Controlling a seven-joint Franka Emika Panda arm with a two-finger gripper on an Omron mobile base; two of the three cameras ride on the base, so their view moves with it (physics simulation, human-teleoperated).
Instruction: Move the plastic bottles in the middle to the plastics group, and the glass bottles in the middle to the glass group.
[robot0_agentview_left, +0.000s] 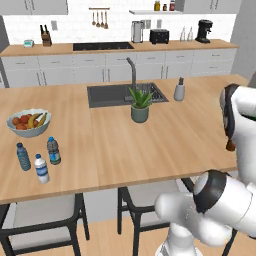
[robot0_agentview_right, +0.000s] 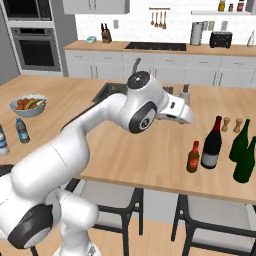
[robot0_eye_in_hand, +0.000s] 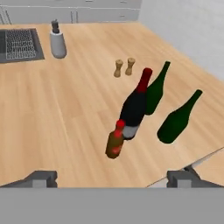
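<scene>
1. Wooden island (robot0_agentview_right: 150, 155) spans the kitchen; the white arm (robot0_agentview_right: 100, 125) reaches forward over it, elbow bent high.
2. End effector (robot0_eye_in_hand: 113, 179) hovers released, empty, tilted down.
3. Just ahead of it stands the brown bottle (robot0_eye_in_hand: 115, 140), close to the wine bottle (robot0_eye_in_hand: 134, 107); two green bottles (robot0_eye_in_hand: 177, 119) stand beyond, to its right.

Wooden island (robot0_agentview_left: 150, 145) (white cabinets (robot0_agentview_left: 120, 67) behind)

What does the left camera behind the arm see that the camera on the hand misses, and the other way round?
Left base view, not hand view: a fruit bowl, three small water bottles and a potted plant. Hand view, not left base view: two green bottles and wooden shakers. Both: the wooden counter, sink and soap dispenser.
</scene>
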